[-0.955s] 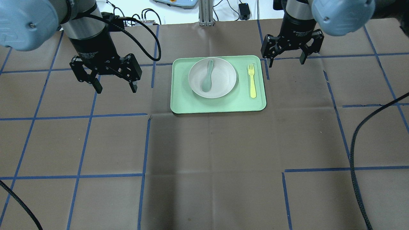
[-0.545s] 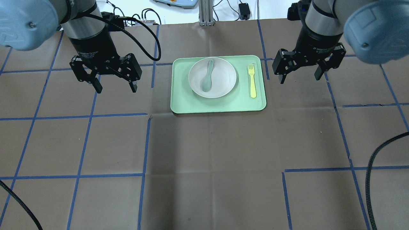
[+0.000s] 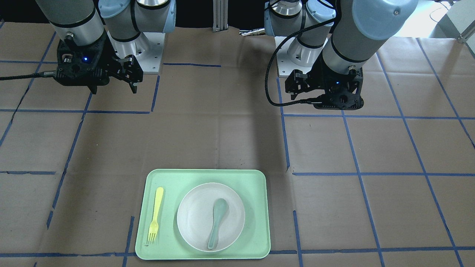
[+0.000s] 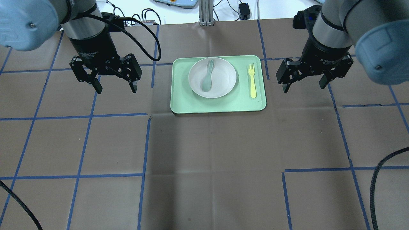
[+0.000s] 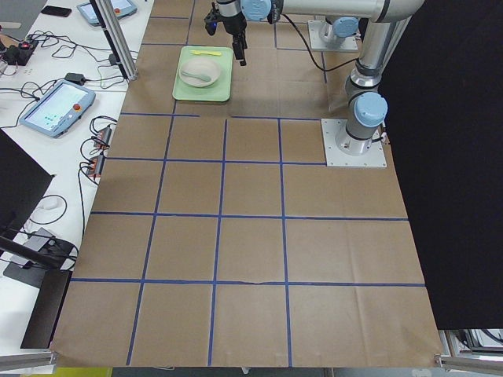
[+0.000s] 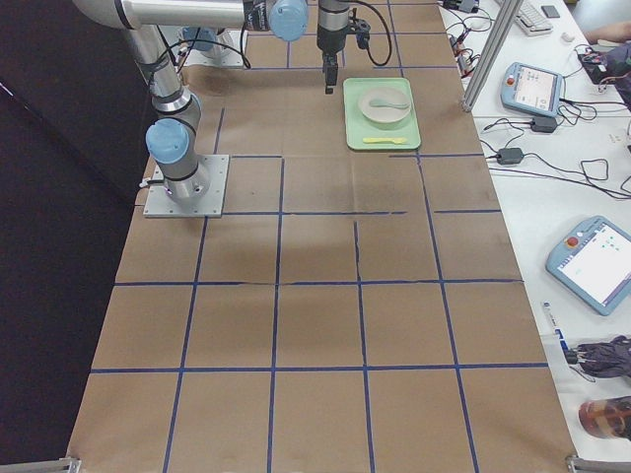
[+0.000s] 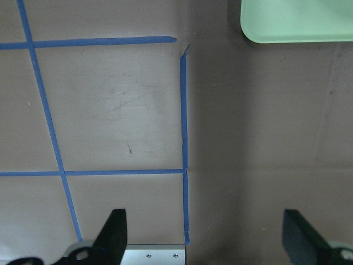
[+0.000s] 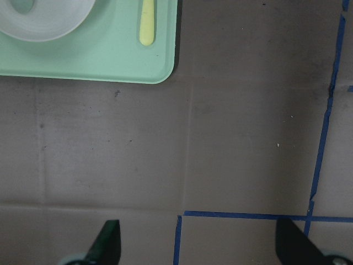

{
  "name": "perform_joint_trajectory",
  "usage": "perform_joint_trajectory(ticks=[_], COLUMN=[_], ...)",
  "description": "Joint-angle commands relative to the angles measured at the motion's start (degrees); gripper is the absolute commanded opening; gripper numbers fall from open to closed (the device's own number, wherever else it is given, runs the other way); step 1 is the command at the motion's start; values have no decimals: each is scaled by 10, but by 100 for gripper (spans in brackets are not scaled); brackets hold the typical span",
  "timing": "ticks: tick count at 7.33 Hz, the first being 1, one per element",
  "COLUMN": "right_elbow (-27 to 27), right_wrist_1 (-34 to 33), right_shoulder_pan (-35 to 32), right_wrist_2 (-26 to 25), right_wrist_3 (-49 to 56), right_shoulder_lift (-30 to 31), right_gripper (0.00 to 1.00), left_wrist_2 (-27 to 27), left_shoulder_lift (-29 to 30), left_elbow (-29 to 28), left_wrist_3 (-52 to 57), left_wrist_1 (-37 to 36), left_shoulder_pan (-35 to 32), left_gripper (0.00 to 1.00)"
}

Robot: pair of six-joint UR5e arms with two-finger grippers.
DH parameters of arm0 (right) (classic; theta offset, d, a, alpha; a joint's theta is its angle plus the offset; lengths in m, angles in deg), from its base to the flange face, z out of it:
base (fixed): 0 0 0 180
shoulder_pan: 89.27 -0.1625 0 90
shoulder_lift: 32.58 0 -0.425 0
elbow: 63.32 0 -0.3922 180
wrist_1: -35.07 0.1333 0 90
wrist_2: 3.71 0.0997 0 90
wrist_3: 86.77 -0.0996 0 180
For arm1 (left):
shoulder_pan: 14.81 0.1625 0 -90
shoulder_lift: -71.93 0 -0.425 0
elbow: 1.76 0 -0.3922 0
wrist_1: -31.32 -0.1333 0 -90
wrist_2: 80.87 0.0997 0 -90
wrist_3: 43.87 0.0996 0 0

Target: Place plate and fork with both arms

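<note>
The off-white plate (image 4: 223,78) sits on the left part of a light-green tray (image 4: 182,102), with a grey-green spoon (image 4: 207,80) lying in it. The pale-yellow fork (image 4: 252,81) lies on the tray to the right of the plate, tines pointing away from me. My left gripper (image 4: 116,89) is open and empty, above the table left of the tray. My right gripper (image 4: 303,87) is open and empty, just right of the tray. The right wrist view shows the fork's handle (image 8: 146,22) and the plate's edge (image 8: 49,16).
The table is covered in brown paper with blue tape lines (image 4: 145,143). The left wrist view shows only a corner of the tray (image 7: 298,22). Cables (image 4: 374,188) hang at the right and lower left. Teach pendants (image 6: 532,89) lie on the side bench.
My right gripper has moved from behind the tray's far right corner toward me and rightward, and now hangs beside the tray's right edge. The left arm has not moved.
</note>
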Motion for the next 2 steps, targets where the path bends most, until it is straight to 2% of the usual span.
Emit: perform_joint_trajectory(ticks=[1, 2], right_elbow=[1, 1], right_wrist_1=[0, 0], right_shoulder_pan=[0, 0], right_wrist_2=[-2, -1], right_wrist_3=[-1, -1], right_shoulder_lift=[0, 0], right_gripper=[100, 100], left_wrist_2=[0, 0], left_shoulder_lift=[0, 0], left_elbow=[0, 0], left_wrist_3=[1, 1], left_wrist_1=[0, 0], left_shoulder_pan=[0, 0], left_gripper=[100, 100])
